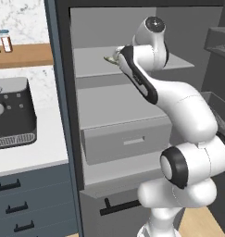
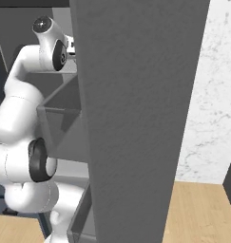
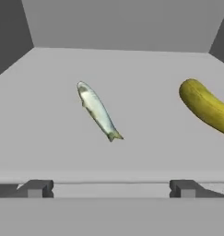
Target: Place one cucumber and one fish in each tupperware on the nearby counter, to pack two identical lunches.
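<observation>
In the hand view a slender pale fish [image 3: 98, 110] lies diagonally on a grey shelf [image 3: 49, 138], tail toward me. A yellow-green cucumber [image 3: 206, 107] rests to its right, partly cut off by the frame edge. My gripper [image 3: 109, 189] is open, its two dark fingertips [image 3: 36, 188] wide apart just short of the shelf's front lip, with nothing between them. The fish lies ahead between the fingertips, the cucumber off to the right. In the left base view my arm [image 1: 146, 78] reaches onto an upper grey shelf [image 1: 93, 62]. The white counter [image 1: 40, 148] lies left. The tupperware is out of view.
A black coffee machine [image 1: 12, 113] stands on the counter above dark drawers [image 1: 21, 203]. Below the shelf is a grey pull-out drawer [image 1: 125, 139]. A large dark grey door panel [image 2: 136, 118] rises close on the right, with a bin [image 2: 60, 123] beside the arm.
</observation>
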